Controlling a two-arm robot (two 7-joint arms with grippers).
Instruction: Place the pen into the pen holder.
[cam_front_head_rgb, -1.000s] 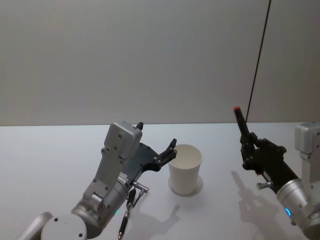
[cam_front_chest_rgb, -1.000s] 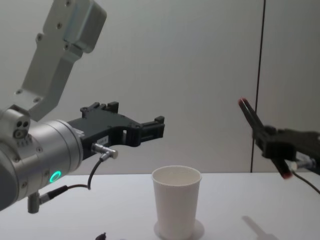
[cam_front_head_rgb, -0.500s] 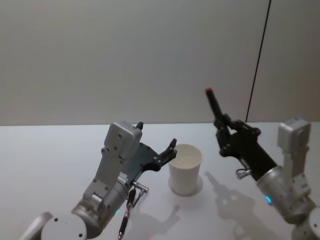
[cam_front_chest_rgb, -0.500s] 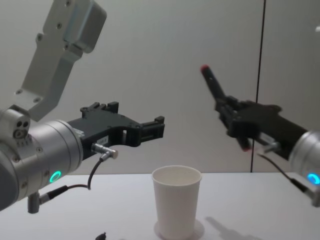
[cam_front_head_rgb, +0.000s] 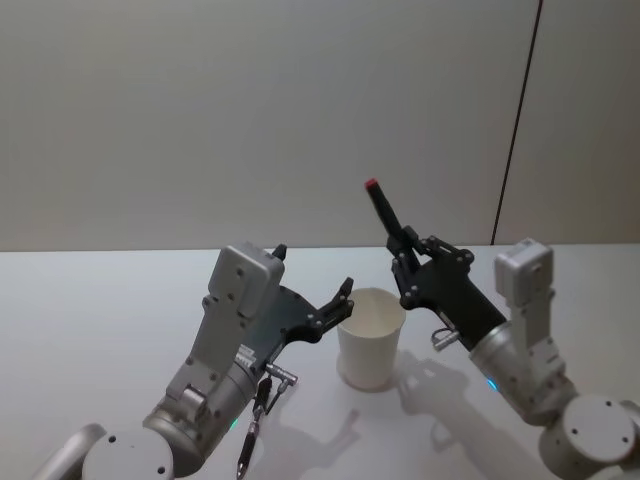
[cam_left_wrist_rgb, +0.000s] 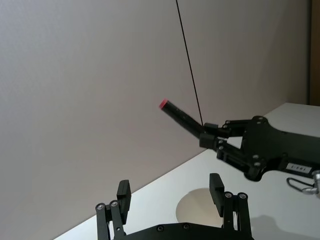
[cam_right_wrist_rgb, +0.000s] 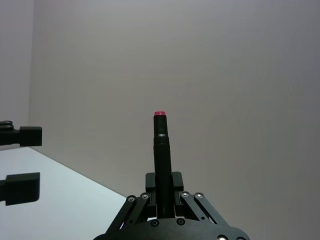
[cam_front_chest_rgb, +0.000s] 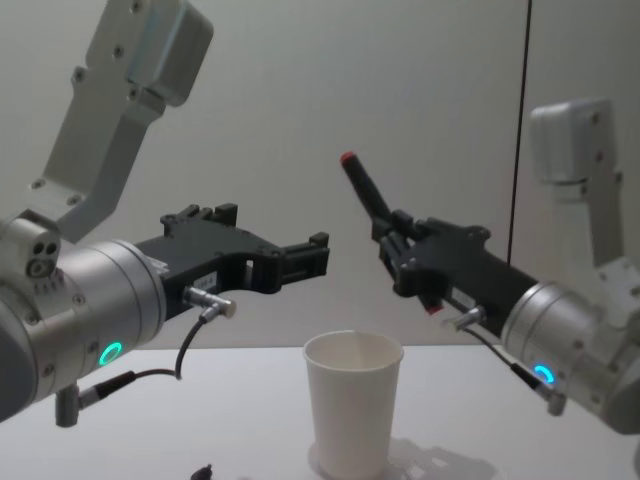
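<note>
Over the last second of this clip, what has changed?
The right gripper, shut on the pen, swung in from the far right toward the robot's left. It now hangs just above and to the right of the cup. The pen is not in the cup yet and its red end still points up. The open left gripper and the cup stayed put.

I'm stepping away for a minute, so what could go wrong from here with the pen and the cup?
1. The right gripper holds the black pen with a red end tilted, above and right of the plain white paper cup; released here, it would likely hit the rim or miss.
2. The cup stands loose, so a slanted pen could tip it.
3. The open left gripper hangs near the cup's rim; the arms might collide.
</note>
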